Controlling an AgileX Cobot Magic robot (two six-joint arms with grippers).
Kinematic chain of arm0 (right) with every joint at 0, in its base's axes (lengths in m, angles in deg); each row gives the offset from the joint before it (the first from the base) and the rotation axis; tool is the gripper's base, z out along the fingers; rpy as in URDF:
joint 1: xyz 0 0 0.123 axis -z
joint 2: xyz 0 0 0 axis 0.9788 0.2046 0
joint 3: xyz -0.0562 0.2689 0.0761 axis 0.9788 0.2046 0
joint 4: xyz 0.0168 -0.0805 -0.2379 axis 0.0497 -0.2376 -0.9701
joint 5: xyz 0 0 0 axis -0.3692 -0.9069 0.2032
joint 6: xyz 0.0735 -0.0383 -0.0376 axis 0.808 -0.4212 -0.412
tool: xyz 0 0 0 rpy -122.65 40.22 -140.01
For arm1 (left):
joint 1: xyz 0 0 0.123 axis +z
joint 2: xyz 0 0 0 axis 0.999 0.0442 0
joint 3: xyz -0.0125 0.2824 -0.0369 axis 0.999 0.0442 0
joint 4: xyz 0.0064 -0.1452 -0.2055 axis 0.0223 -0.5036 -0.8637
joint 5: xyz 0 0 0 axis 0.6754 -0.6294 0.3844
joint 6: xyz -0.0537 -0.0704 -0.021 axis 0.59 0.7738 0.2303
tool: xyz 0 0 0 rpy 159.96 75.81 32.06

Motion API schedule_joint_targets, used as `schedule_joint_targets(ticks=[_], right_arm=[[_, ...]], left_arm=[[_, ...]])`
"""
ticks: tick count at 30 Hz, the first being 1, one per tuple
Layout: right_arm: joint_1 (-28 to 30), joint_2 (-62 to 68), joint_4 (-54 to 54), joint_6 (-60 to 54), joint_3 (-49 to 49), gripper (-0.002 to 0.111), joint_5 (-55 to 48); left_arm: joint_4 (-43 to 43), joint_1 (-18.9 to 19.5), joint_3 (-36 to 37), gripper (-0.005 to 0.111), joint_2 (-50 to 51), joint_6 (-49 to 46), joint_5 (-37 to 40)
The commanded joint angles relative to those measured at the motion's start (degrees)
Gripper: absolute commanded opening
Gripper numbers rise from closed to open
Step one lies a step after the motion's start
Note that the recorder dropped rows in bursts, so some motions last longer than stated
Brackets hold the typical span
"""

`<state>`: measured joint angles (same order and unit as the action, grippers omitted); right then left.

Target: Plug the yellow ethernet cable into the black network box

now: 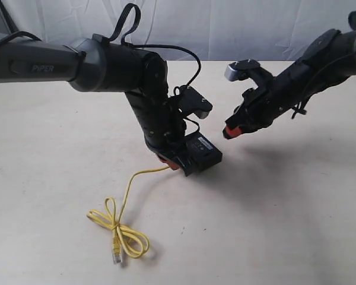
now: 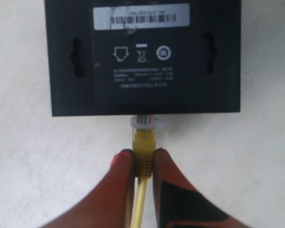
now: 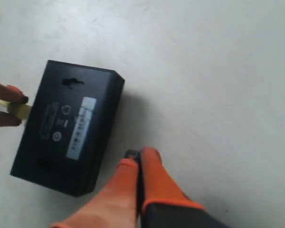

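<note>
We see the yellow ethernet cable (image 1: pixel 117 228) looped on the worktop (image 1: pixel 47 178), its plug (image 2: pixel 145 124) pinched by the left hand (image 2: pixel 143 161) at the black network box (image 2: pixel 142 57) edge. Box may slide, unbraced: right hand (image 3: pixel 137 159) hovers apart, closed on nothing.

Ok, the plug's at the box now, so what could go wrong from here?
The black box lies unbraced: the right fingers hang shut apart from it, so a push may slide it. The clear plug shows outside the port, so it may not be latched. The left fingers pinch the yellow cable behind the plug, where it could buckle.
</note>
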<state>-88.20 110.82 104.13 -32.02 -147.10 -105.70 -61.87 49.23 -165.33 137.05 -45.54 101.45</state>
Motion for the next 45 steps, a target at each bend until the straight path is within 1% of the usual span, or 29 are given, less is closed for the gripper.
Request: schedule_joint_targets(ticks=[1,5,10,12,13,14,15,16,19,20,24,27,29,31,33,35,36,38,40,42,45], right_arm=[[2.24,-3.12,-4.12,4.62,0.35,-0.001,0.46],[2.82,-5.61,-8.66,8.70,0.35,-0.001,0.99],[2.82,-5.76,-8.66,8.70,0.35,-0.001,0.49],[2.82,-5.76,-8.66,8.80,0.35,-0.001,-0.02],[2.82,-5.76,-8.66,8.80,0.35,-0.001,-0.30],[2.82,-5.76,-8.66,8.80,0.35,-0.001,-0.56],[2.82,-5.76,-8.66,8.80,0.35,-0.001,-0.70],[2.82,-5.76,-8.66,8.80,0.35,-0.001,-0.70],[2.82,-5.76,-8.88,10.23,0.35,-0.001,-0.72],[2.82,-5.76,-9.01,10.44,0.35,-0.001,-0.82],[2.82,-6.52,-10.96,13.59,0.35,-0.001,-1.47],[2.82,-8.58,-15.05,16.89,0.35,-0.001,-0.88],[2.82,-10.71,-21.23,20.79,0.35,-0.001,-0.88],[2.93,-12.93,-27.22,28.24,0.35,-0.001,-0.65],[3.46,-14.82,-30.38,34.00,0.35,-0.001,-0.14],[4.25,-16.87,-32.88,38.07,0.35,-0.001,-0.14],[4.80,-18.84,-35.09,40.84,0.35,-0.001,-1.40],[4.82,-21.44,-38.88,43.74,0.71,-0.001,-2.92],[4.82,-24.26,-42.74,47.66,1.69,-0.001,-3.36],[4.82,-28.06,-46.14,50.86,3.92,-0.001,-2.10],[4.82,-34.24,-49.39,53.79,8.43,-0.001,1.66]], left_arm=[[-1.12,-0.12,-0.34,0.000,0.68,-0.23,-0.01],[-1.48,-0.12,-0.34,0.000,1.02,-0.23,-0.78],[-2.36,-0.12,-0.34,0.000,2.85,-0.23,-1.03],[-2.39,-0.12,-0.34,0.006,2.60,0.30,-1.44],[-2.39,-0.12,-0.34,0.011,2.48,0.30,-1.08],[-2.39,-0.12,-0.34,0.028,1.89,0.30,-0.28],[-2.39,-0.12,-0.34,0.038,1.85,0.30,0.26],[-2.39,-0.12,-0.34,0.054,1.56,0.30,0.66],[-1.67,-0.12,-0.34,0.083,0.99,2.74,0.94],[-1.24,-0.12,-0.47,0.089,0.49,3.80,0.94],[0.89,0.00,-1.22,0.084,-2.70,4.79,3.41],[7.15,0.00,-1.54,0.076,-6.05,7.90,4.23],[12.18,0.50,-1.54,0.063,-8.45,10.22,5.40],[14.41,1.40,-1.54,0.045,-10.46,10.83,7.43],[15.66,2.94,-1.54,0.026,-12.01,10.83,10.41],[15.66,5.27,-1.54,0.005,-13.66,10.83,13.67],[15.44,7.50,-1.54,0.000,-15.22,11.12,16.01],[15.31,9.90,-1.38,0.000,-17.38,12.67,16.84],[15.31,12.04,-0.07,0.000,-19.98,14.11,15.91],[15.43,13.51,2.47,0.000,-23.42,15.21,14.22],[15.69,15.14,7.90,0.000,-28.99,15.78,9.45]])
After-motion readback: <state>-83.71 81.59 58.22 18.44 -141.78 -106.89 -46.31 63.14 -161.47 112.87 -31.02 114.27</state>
